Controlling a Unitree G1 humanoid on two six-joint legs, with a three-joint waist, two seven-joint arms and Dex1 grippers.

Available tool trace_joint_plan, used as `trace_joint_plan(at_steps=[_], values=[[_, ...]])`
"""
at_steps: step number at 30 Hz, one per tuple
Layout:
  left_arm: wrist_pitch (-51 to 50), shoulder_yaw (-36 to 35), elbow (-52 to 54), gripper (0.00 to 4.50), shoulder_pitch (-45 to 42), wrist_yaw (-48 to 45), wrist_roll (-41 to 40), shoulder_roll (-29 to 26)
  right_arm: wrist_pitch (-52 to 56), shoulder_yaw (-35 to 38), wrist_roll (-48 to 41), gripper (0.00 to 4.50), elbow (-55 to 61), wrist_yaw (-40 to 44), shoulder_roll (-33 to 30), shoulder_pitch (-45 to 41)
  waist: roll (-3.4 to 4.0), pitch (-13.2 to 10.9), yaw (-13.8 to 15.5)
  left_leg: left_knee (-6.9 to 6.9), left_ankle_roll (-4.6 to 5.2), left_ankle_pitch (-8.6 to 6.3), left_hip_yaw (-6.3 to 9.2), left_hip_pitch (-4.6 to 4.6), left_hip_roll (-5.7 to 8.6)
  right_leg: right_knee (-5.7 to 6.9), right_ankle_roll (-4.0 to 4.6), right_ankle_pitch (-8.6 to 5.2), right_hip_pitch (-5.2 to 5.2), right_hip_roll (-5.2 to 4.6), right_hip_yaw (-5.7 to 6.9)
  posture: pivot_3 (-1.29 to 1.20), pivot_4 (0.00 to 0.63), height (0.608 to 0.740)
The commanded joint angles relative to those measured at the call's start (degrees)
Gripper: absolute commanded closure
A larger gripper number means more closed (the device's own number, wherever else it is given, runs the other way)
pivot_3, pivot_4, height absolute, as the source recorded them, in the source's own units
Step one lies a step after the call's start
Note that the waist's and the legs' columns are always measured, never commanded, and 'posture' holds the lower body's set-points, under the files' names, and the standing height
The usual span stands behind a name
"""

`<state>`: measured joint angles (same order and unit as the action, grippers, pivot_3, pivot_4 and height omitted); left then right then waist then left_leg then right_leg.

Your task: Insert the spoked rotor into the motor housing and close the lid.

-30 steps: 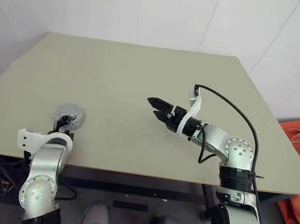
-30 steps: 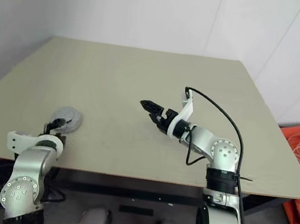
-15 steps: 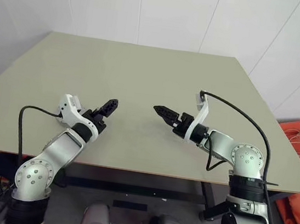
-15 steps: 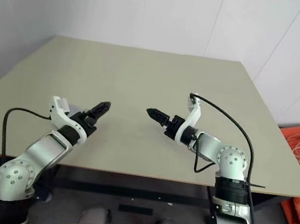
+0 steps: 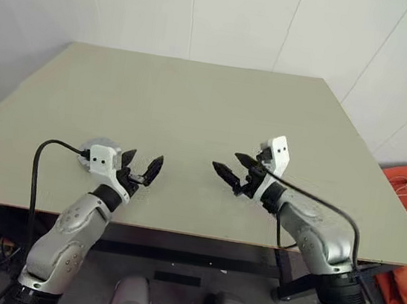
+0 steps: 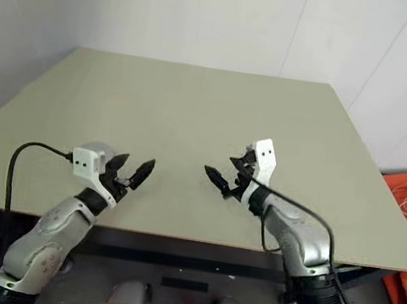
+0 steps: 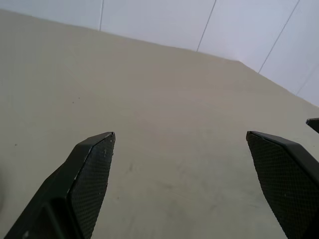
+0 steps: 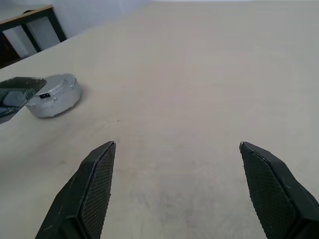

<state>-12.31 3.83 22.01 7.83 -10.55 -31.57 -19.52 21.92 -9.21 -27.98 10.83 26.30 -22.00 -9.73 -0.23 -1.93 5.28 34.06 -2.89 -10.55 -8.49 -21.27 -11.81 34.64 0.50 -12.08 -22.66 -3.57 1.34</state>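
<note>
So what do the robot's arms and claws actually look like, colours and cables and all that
Both arms are silvery-grey metal with rounded joints and black bands. Each wrist carries a white plastic block, and a thin black cable loops from it back along the arm. The left claw and right claw each have two pointed black fingers with finely textured inner pads.

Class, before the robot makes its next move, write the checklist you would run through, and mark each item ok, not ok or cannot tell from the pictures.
1. Left jaws open and empty: ok.
2. Right jaws open and empty: ok.
3. Both jaws above the table, touching nothing: ok.
4. Housing located, resting flat on the table next to the left arm: ok.
5. Lid shut: cannot tell; from the side the housing looks like one closed grey puck.
6. Rotor seated inside the housing: cannot tell.
</note>
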Motion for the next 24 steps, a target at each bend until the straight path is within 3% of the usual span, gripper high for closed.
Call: trace_joint_plan(at_steps=[1, 7, 24], values=[[4.3, 0.0, 0.0, 0.01, 1.0, -2.6, 4.2, 1.3, -8.2, 1.2, 4.9, 0.00, -0.6, 1.6, 0.7, 0.7, 0.00, 0.0, -0.2, 0.00, 0.01, -0.01, -0.01, 0.02, 0.00, 0.00, 0.00, 0.00, 0.01, 0.00, -0.02, 0.00, 0.000, 0.740], [8.3, -1.1, -2.7, 0.01, 1.3, -4.6, 10.1, 2.1, -13.7, 1.7, 9.3, 0.00, -3.2, 2.4, 2.1, 1.4, 0.03, 0.0, -1.0, -0.01, 0.04, -0.03, 0.00, 0.11, 0.01, 0.01, 0.01, -0.01, 0.05, 0.01, -0.03, 0.00, 0.000, 0.740], [12.7, -1.7, -8.2, 0.01, 2.5, -11.0, 14.3, 4.3, -18.9, 2.8, 13.0, 0.00, -7.9, 6.9, 2.9, 3.9, 0.06, -0.1, -1.4, -0.05, 0.30, -0.17, -0.01, 0.16, -0.01, 0.03, 0.06, 0.00, 0.04, 0.02, -0.11, 0.00, 0.000, 0.740]])
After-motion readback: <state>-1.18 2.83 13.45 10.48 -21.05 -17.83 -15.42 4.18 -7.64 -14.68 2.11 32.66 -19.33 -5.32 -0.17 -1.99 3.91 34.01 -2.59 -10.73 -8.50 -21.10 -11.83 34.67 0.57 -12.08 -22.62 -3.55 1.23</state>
